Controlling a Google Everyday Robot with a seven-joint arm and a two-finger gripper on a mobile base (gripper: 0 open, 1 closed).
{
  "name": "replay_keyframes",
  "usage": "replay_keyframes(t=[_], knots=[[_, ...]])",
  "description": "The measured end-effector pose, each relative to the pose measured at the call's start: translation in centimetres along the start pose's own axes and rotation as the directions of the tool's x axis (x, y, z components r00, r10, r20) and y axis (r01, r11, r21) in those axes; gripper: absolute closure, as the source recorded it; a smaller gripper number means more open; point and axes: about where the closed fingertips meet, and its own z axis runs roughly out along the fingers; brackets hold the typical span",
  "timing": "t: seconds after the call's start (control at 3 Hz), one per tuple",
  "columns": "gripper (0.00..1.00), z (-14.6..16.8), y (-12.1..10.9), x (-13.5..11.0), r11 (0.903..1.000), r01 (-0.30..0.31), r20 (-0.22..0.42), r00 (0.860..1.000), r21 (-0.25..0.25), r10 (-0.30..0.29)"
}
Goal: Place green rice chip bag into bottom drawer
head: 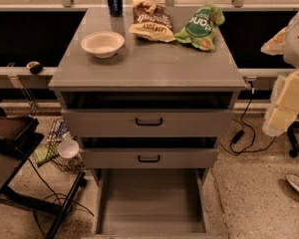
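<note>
Camera view puts the green rice chip bag (200, 27) at the back right of the cabinet top (154, 66), touching a brown chip bag (150, 20). I see the bottom drawer (149, 203) pulled out. My gripper (281, 114) hangs at the right edge, well apart from the bag; it is open.

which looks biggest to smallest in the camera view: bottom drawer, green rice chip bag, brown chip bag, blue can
1. bottom drawer
2-3. green rice chip bag and brown chip bag: look alike, not ranked
4. blue can
Gripper at the right edge, beside the cabinet.
</note>
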Motion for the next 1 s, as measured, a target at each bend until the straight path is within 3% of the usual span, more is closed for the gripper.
replay_keyframes(t=[0.33,0.67,1.0], knots=[[0.0,0.0,0.0,0.0,1.0,0.0,0.0,1.0,0.0,0.0],[0.0,2.3,-2.0,-0.2,0.9984,-0.008,0.113,0.994,0.055,0.002],[0.0,5.8,-9.0,-0.8,0.988,-0.125,0.307,0.947,0.09,0.092]])
